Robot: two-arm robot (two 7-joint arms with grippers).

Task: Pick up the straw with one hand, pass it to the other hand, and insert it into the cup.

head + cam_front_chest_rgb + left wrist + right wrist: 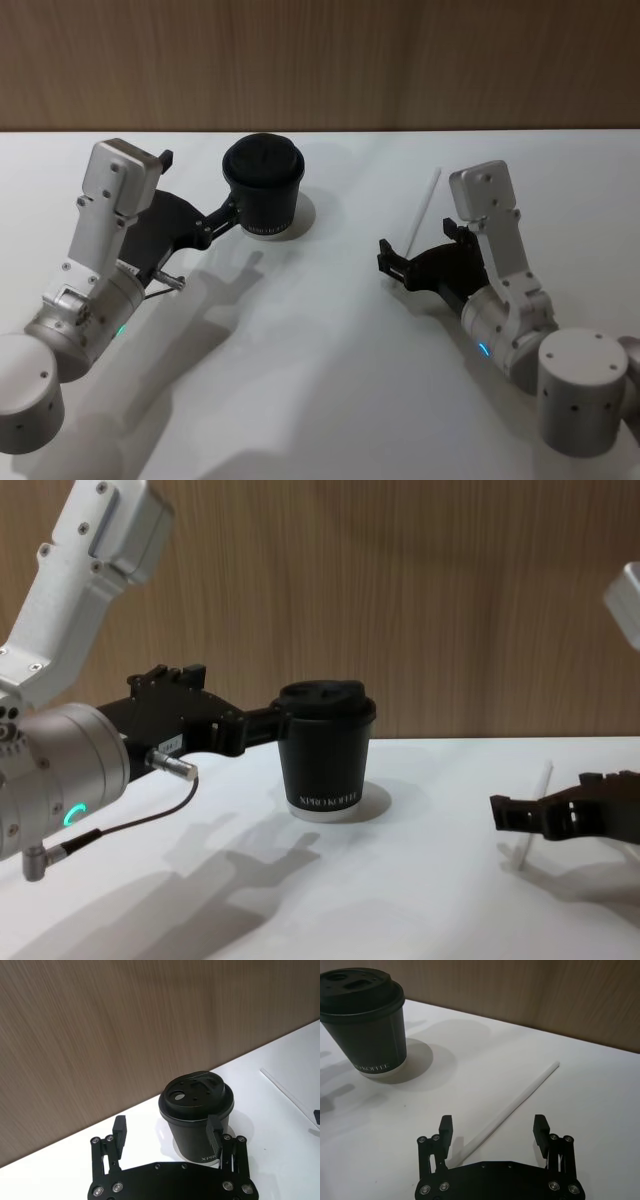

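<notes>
White bench (330, 380) carries both task items. The black lidded paper cup (263, 190) stands upright toward the back. The white straw (423, 210) lies flat well to the cup's right, apart from it.

Right tool (493, 1125): fingers spread wide, holding nothing. It is low over the near end of the straw, which runs out between the fingers and sits closer to one of them than the other.

Left tool (167, 1129): also spread and empty, reaching toward the cup. One finger is alongside the cup wall. Contact cannot be confirmed, since the finger overlaps the cup in the left wrist view.

Assessment: the step in hand appears to be the pick-up by the right tool, with no grasp made yet.

Recommendations:
- Shift sideways so the straw lies midway between the fingers.
- Lower until the tips nearly meet the bench, then close slowly; a thin round straw is likely to roll or slip out.
- Grip near this end, leaving most of the length free for the left tool to take.
</notes>
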